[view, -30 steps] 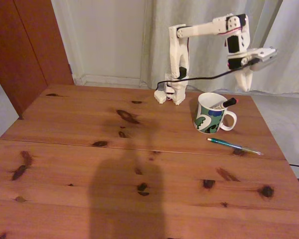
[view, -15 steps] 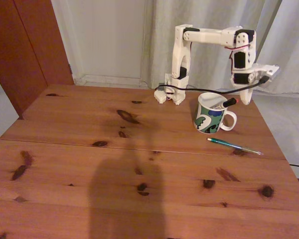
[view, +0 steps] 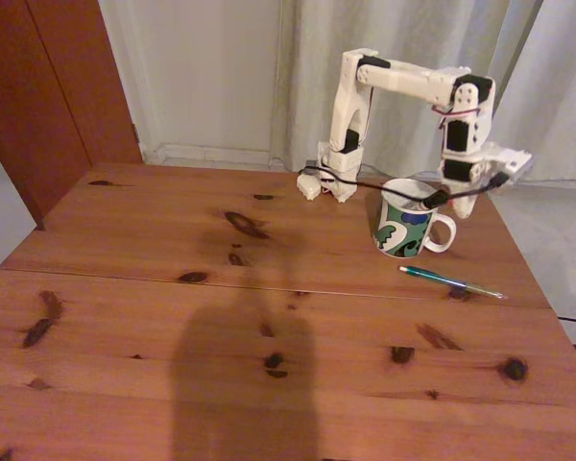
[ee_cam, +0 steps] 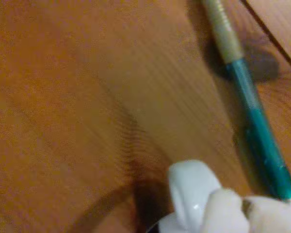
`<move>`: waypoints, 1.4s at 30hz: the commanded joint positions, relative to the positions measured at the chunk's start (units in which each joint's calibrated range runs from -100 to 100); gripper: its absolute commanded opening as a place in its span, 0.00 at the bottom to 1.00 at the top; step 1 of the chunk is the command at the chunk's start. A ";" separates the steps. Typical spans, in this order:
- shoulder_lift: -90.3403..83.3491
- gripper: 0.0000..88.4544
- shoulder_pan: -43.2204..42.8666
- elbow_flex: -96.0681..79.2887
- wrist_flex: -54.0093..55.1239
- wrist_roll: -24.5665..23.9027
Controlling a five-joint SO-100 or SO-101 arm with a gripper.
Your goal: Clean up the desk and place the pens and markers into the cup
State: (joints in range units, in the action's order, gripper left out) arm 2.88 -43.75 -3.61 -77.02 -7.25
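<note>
While the gripper [view: 464, 206] hangs fingers-down just past the far right side of the cup [view: 405, 220] in the fixed view, its white fingertip is seen level with the cup's rim and close beside the handle. The jaws are closed, though in the fixed view the tips merge into one pale shape, and in the wrist view only a blurred white lump [ee_cam: 242, 211] is caught at the bottom edge. Nothing is seen held between the fingers.

The cup is recorded standing upright on the desk [view: 173, 288], toward the far right, with its white loop handle [ee_cam: 191, 191] turned to the right in the fixed view. A dark stick with a black cap [view: 435, 199] is noted leaning out over the cup's right rim, its lower part inside the cup; which marker or pen it is cannot be settled. A black cable [view: 365, 184] is draped from the arm's base across to the wrist, passing over the cup.

The teal-green pen [view: 451, 281] is logged lying flat on the desk, near the cup on the camera side and apart from it, angled down to the right. In the wrist view the same pen [ee_cam: 257, 131] is seen running from the top edge down to the right, just beside the handle, with a pale tan grip section [ee_cam: 224, 31] at its upper end.

The arm's base [view: 331, 182] is fixed at the desk's far edge, before grey curtains [view: 403, 38].
</note>
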 commanded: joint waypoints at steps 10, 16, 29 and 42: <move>2.21 0.01 3.66 2.53 0.85 1.75; 2.29 0.01 3.18 -1.44 0.76 1.75; 2.29 0.01 3.58 -3.06 2.23 1.80; 4.36 0.01 2.86 -1.62 7.90 2.17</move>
State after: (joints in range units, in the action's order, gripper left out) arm 6.69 -40.59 -7.52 -70.30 -5.89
